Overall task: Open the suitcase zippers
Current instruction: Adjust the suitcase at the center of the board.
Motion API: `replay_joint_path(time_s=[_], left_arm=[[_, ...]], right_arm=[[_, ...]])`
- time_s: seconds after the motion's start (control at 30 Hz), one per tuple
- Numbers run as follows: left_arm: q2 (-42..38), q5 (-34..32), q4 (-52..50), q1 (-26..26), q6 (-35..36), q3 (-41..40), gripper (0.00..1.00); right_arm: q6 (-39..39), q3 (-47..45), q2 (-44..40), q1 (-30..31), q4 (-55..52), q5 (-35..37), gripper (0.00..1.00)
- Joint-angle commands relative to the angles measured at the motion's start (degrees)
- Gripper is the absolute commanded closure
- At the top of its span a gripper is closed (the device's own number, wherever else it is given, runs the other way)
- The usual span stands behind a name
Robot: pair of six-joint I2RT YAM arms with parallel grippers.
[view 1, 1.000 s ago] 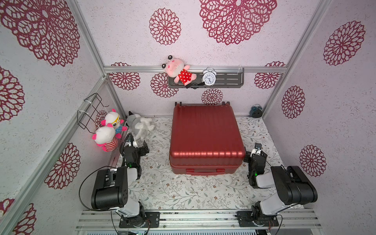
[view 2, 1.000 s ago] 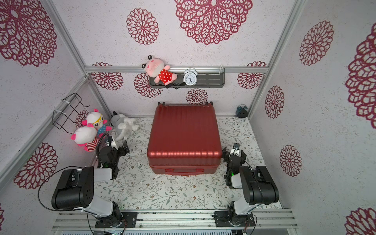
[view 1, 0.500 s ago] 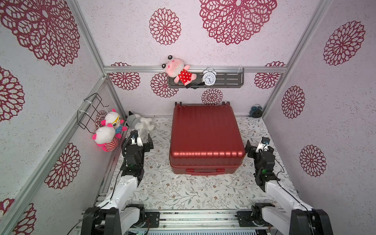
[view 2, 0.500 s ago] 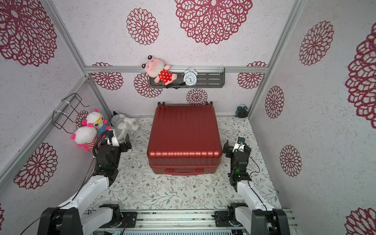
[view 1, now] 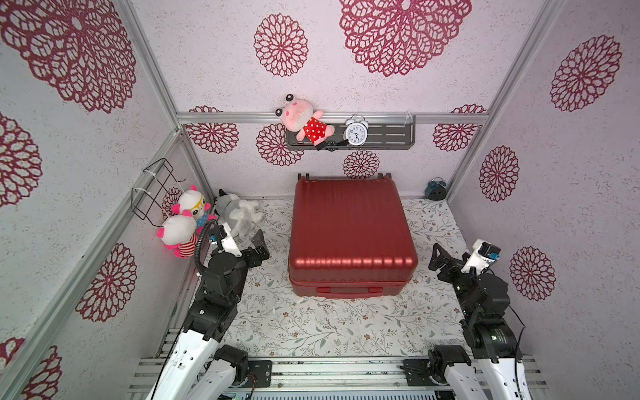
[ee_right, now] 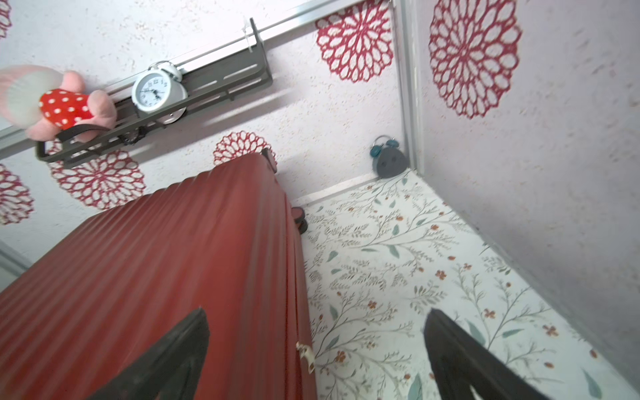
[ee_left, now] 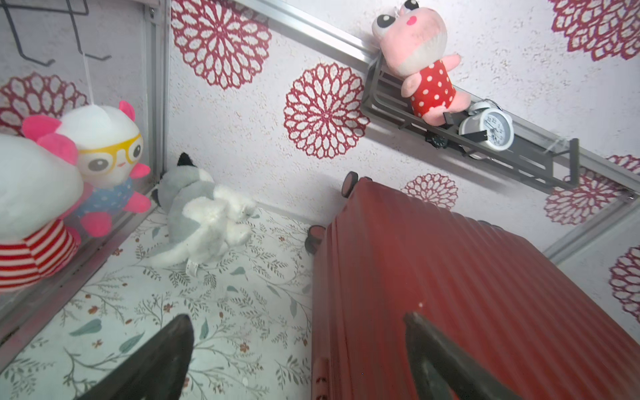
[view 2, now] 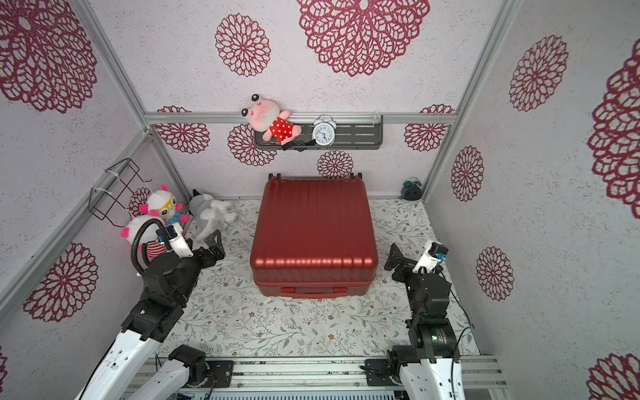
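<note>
Red ribbed suitcase lies flat in the middle of the flowered worktop, wheels at the back wall, handle side facing the arm bases. We note the zippers as a thin seam between the two shells; the pulls are too small to make out. Left gripper hangs wide open off the case's left side, not touching. Right gripper is likewise wide open, off the right side.
</note>
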Motion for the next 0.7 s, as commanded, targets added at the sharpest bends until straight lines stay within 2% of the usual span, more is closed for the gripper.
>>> replay_joint_path(time_s=[0.0,0.13,0.2,0.33,0.5,0.67], left_arm=[[-5.4,6.08,-7.61,-0.21,-5.05,-0.43,0.02],[-12.04,0.84,-11.7,-0.18,-17.7,-2.78,0.02],[-14.24,4.45,-9.69,-0.16,-16.33,-3.65,0.02],[-15.68,8.54,-12.4,-0.2,-16.16,-2.13,0.02],[-12.43,17.14,-14.54,-0.45,-17.0,-0.36,0.02],[-10.22,22.0,-13.77,-1.88,-19.39,-0.67,0.02]], right_arm=[[4.25,0.97,1.47,-0.04,-5.1,-10.1,0.01],[5.63,1.04,6.74,0.04,-2.43,-21.06,0.01],[6.83,0.3,8.03,0.14,-0.08,-25.63,0.03],[9.53,-1.81,10.68,1.27,6.0,-33.21,0.1],[11.5,-2.88,13.81,7.97,11.48,-31.88,0.13],[12.97,-2.44,21.16,19.67,18.62,-26.25,0.16]])
